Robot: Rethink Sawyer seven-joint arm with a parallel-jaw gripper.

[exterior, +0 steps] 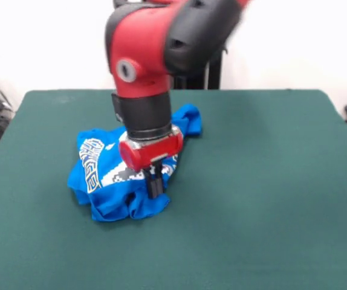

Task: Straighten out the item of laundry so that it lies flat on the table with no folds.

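The counter (270, 181) is a broad dark green surface, much wider than the garment, with open cloth on every side of the work area. The T-shirt (110, 181) lies crumpled left of the counter's centre in the front view, bunched into a rounded heap with its printed face partly turned up: white lettering runs along the heap's left side and white pixel blocks show beside it. One lobe of blue fabric trails away toward my pedestal, up and to the right in the picture, so I judge the heap's long axis to run diagonally from the near-left to that far-right lobe. My arm (155, 54) descends directly over the heap. My pincer (155, 184) is planted in the near-right part of the shirt, so most of the fabric lies to the picture's left of it and the trailing lobe lies behind it. Its dark fingers appear pressed close together, seemingly pinching a fold of the T-shirt, although the contact itself is partly hidden by fabric
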